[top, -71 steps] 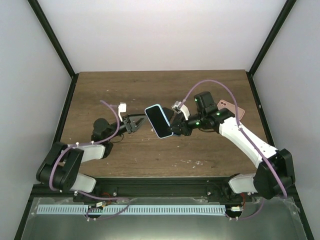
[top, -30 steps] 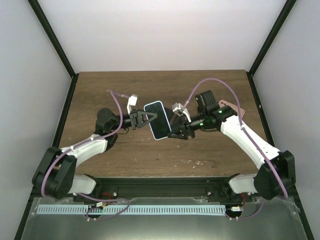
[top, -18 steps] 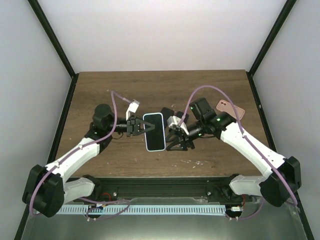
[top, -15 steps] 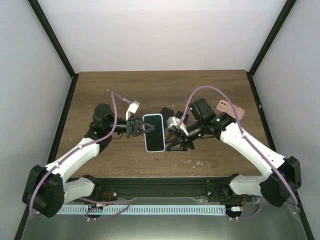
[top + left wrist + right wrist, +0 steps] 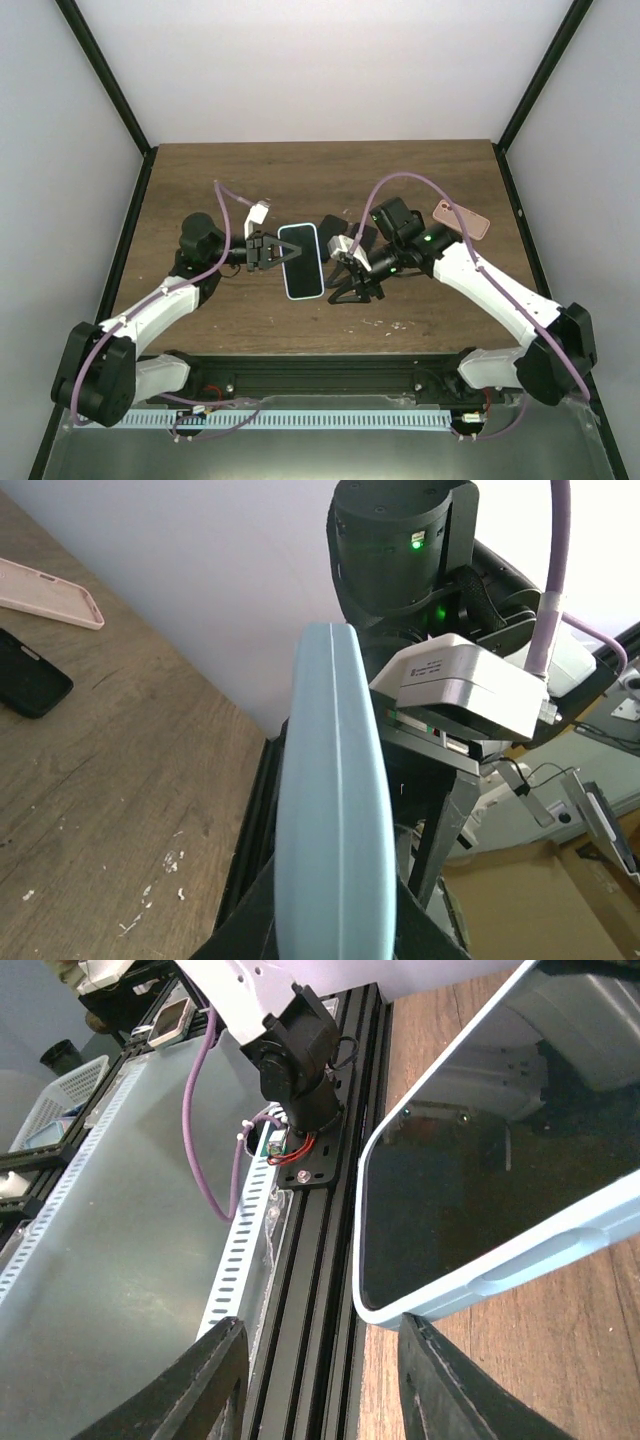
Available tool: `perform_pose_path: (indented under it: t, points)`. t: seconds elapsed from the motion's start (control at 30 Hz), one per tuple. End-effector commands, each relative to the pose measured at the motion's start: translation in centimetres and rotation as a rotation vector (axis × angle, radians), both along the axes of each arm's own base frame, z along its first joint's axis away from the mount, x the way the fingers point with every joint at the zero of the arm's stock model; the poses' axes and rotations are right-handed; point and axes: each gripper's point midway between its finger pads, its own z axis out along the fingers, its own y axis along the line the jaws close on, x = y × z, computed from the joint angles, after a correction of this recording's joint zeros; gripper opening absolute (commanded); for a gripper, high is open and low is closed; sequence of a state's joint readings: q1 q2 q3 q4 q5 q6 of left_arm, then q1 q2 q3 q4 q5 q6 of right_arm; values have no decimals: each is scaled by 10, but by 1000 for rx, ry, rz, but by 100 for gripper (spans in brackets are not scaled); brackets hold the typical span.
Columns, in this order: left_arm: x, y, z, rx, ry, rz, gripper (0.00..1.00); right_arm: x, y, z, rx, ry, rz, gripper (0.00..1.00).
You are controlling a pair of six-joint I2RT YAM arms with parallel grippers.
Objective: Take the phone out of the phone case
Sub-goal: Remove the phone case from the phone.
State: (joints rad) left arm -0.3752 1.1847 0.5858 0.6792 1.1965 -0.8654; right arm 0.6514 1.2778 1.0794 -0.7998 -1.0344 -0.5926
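Hold the blue case tight so the phone can pop out

The left pincer (image 5: 262, 250) is clenched on one long side of the blue phone case (image 5: 300, 262) and seems to hold it up off the worktop (image 5: 200, 180). The phone (image 5: 480, 1200) is inside the case, with its dark glass facing up. The right pincer (image 5: 352, 285) is just beside the other long side, its two fingers spread apart with nothing between them. I think the best way now is for the left pincer to hold very firm while the right one comes in slowly, hooks the soft rim at a corner and peels it back. If it pushes too hard, the whole thing could slip out and fall.
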Motion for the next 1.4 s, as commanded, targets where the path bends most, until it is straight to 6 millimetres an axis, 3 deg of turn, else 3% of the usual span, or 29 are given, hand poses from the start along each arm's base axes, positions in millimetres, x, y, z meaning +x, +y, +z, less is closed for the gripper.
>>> perform_pose_path:
  t: [0.0, 0.4, 0.8, 1.07, 1.37]
  points:
    - [-2, 2, 21, -62, -75, -13, 0, 8, 12, 2, -4, 17, 8, 44]
    - [-3, 3, 19, -62, -66, -16, 0, 12, 22, 1, 0, 48, 17, 43]
    - [-5, 2, 18, -64, -46, -39, 0, 9, 19, 2, 14, -6, 42, 22]
    - [-19, 3, 19, -79, -9, -132, 0, 1, 28, 1, -10, -211, 96, 21]
    - [-35, -1, 22, -100, -7, -217, 0, 19, 41, 4, 12, -289, 65, 14]
